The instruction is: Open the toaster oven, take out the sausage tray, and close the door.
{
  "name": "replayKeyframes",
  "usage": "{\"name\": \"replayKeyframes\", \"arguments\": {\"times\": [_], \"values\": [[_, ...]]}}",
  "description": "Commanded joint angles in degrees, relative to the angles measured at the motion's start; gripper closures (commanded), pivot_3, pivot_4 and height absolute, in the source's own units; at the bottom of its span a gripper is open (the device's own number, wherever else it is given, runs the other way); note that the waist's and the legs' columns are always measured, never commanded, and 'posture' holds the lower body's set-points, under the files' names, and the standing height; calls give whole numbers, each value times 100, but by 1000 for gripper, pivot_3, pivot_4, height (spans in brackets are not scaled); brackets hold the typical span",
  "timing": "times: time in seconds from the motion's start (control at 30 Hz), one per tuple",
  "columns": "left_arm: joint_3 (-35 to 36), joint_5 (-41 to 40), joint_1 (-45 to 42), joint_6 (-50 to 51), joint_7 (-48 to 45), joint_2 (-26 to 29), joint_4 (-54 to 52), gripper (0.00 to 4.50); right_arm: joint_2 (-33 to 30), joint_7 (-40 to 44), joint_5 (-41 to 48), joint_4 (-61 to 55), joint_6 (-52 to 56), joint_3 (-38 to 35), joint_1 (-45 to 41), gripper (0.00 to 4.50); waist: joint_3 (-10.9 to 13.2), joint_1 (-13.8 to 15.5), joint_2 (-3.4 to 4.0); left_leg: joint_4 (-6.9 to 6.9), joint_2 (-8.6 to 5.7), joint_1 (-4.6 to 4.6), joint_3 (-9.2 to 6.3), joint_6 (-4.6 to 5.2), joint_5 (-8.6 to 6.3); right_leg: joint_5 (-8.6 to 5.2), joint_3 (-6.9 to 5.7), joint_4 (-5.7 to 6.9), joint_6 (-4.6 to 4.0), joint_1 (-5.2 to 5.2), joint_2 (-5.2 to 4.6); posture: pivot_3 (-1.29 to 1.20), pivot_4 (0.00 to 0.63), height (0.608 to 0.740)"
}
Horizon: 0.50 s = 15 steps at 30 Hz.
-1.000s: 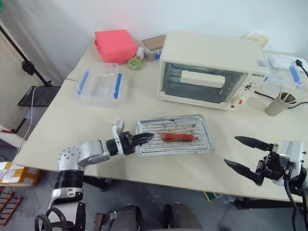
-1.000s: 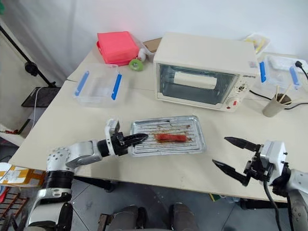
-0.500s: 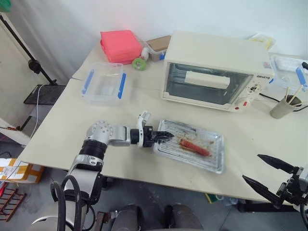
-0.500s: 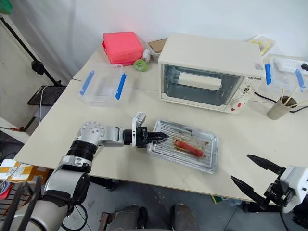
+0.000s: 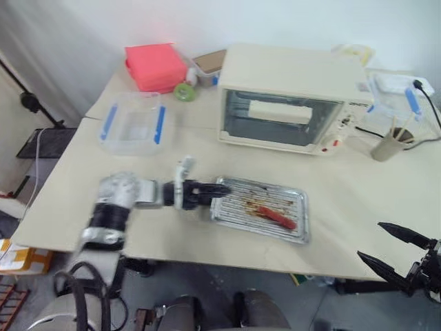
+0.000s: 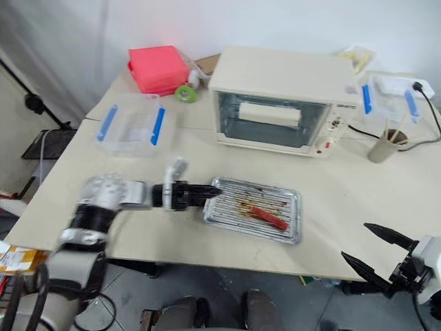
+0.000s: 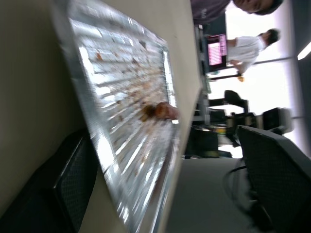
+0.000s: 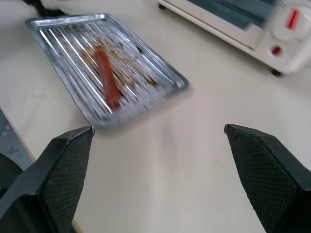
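Observation:
The cream toaster oven [image 5: 289,69] stands at the back of the table, its glass door [image 5: 282,121] closed with the bar handle [image 5: 279,112] across it. In front of it the silver sausage tray [image 5: 238,203] lies flat and skewed on the table, one reddish sausage [image 5: 275,216] inside. My left gripper [image 5: 215,192] is at the tray's left rim. Its fingers [image 7: 73,179] stand wide apart with the rim [image 7: 104,160] between them, so it is open. My right gripper [image 5: 370,240] hangs open off the table's front right, well clear of the tray [image 8: 73,46].
A clear box with blue clips [image 5: 131,124] sits at the left, behind it a pink box [image 5: 155,65] and a green roll [image 5: 182,92]. Right of the oven are a cup with sticks [image 5: 386,143], another blue-clipped box [image 5: 396,93] and a black cable.
The left gripper has opened at the tray's rim. The tray has swung from square to skewed. The right gripper drew back toward the table's front right corner. The camera view also shifted.

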Motion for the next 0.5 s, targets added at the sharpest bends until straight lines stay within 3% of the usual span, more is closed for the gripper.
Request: {"name": "replayKeyframes", "arguments": {"times": [0.03, 0.13, 0.27, 0.37, 0.5], "values": [[57, 484, 618, -1546, -1392, 574, -775, 17, -111, -17, 439, -36, 270, -193, -257, 0, 3, -3, 5, -3, 3, 5, 1, -5, 1, -3, 0, 1, -6, -1, 2, 0, 150, 740], [204, 1402, 1590, -3939, -2507, 1256, -1322, 17, -256, 143, 574, -218, 511, -44, -470, 0, 8, 19, 13, -9, 5, 8, 0, -13, 4, -2, 2, 4, -16, -1, 1, 0, 150, 740], [366, 2364, 2365, -6475, -3025, 1515, -1306, 17, -375, 536, 495, -390, 408, 287, -712, 0, 9, 111, 14, -22, 3, 2, -7, 2, -11, -4, -5, -16, -24, -4, -15, 0, 150, 740], [651, 2636, 2413, -7591, -2815, 1271, -1037, 17, -394, 868, 300, -426, 96, 611, -960, 0, 8, 202, 14, -34, -5, -12, -5, 43, -29, -4, -21, -33, -24, -9, -43, 0, 150, 740], [847, 2616, 2388, -7839, -2612, 1056, -1032, 17, -305, 1012, 129, -245, -296, 835, -1289, 0, 9, 207, 14, -31, -13, -53, -5, 66, -22, -1, -48, -40, -18, -27, -65, 0, 150, 740]]}}
